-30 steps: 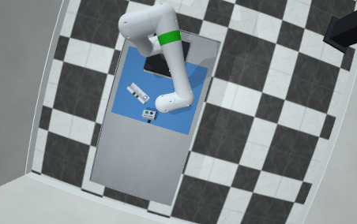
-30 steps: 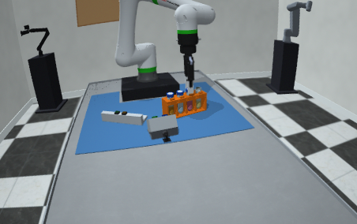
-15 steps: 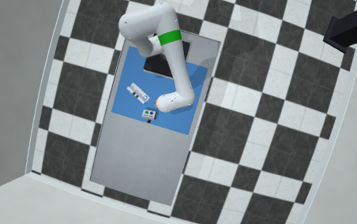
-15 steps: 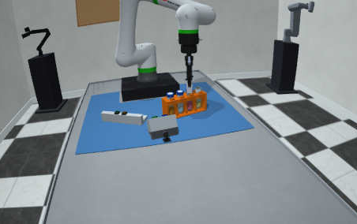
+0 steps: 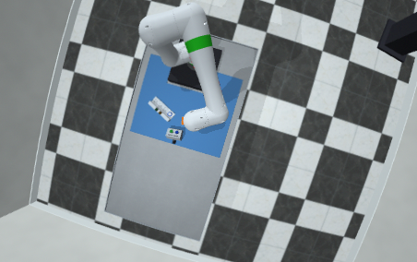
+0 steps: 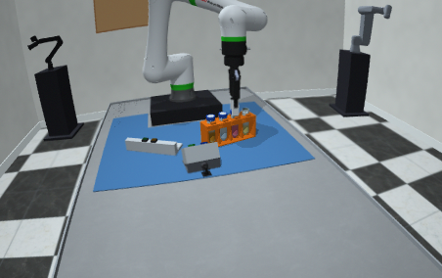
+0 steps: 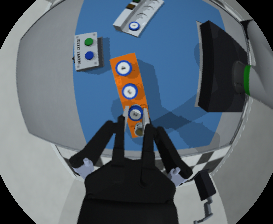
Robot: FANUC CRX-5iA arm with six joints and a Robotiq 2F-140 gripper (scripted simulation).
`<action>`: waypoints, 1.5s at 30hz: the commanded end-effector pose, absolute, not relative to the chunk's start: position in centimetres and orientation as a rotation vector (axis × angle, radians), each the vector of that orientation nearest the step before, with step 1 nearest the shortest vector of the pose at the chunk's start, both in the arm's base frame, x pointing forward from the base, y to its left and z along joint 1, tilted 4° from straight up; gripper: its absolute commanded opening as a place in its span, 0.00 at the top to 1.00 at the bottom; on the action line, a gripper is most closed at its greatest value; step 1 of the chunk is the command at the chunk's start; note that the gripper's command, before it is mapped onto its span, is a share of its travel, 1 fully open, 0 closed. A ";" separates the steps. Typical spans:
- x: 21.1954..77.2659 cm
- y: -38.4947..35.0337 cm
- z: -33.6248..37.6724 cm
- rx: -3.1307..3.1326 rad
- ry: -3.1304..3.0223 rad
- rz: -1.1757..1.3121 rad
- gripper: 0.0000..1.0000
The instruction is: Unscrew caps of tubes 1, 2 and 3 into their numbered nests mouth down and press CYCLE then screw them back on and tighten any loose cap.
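Nearest on the grey metal table top [image 6: 248, 220] lies the blue rectangular mat [image 6: 278, 152]. On the mat's near part sits the small grey key desk [image 6: 200, 157]. To its left lies the long white cap tray [image 6: 152, 146], and one blue cap [image 7: 132, 26] already lies in an end nest.

Beyond the desk stands the orange four-place decapping station [image 6: 229, 131]. Its rightmost tube in the exterior view shows a bare, clear mouth. The two leftmost tubes are capped.

The black two-finger gripper [image 6: 236, 109] hangs straight down over the third place from the left. Its jaws are drawn in narrow and clamped on that tube's small round blue screw cap [image 7: 136, 113] – tube 2 by count from the arm's side, since the dot numbers are too small to read. The cap sits on its tube, not yet lifted.

As a judgement, the cap is light, rigid and smooth-walled, so the risk is slip under twist, not weight. The best hold is across its side wall, low enough for full pad contact, with the wrist axis in line with the tube. The clear tube looks thin – side load should be avoided.

Farthest stands the arm's black base block [image 6: 160, 115].
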State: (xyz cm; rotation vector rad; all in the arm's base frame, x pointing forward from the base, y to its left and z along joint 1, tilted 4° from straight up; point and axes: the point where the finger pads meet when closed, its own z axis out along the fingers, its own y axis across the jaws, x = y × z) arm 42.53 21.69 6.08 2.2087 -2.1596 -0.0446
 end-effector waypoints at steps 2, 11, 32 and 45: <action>42.6 21.7 6.1 2.506 -1.817 -0.066 1.00; 42.6 21.7 6.1 2.791 -1.357 -0.077 1.00; 42.6 21.7 6.1 2.943 -1.005 -0.084 0.65; 42.6 21.7 6.1 2.598 -1.687 -0.070 0.65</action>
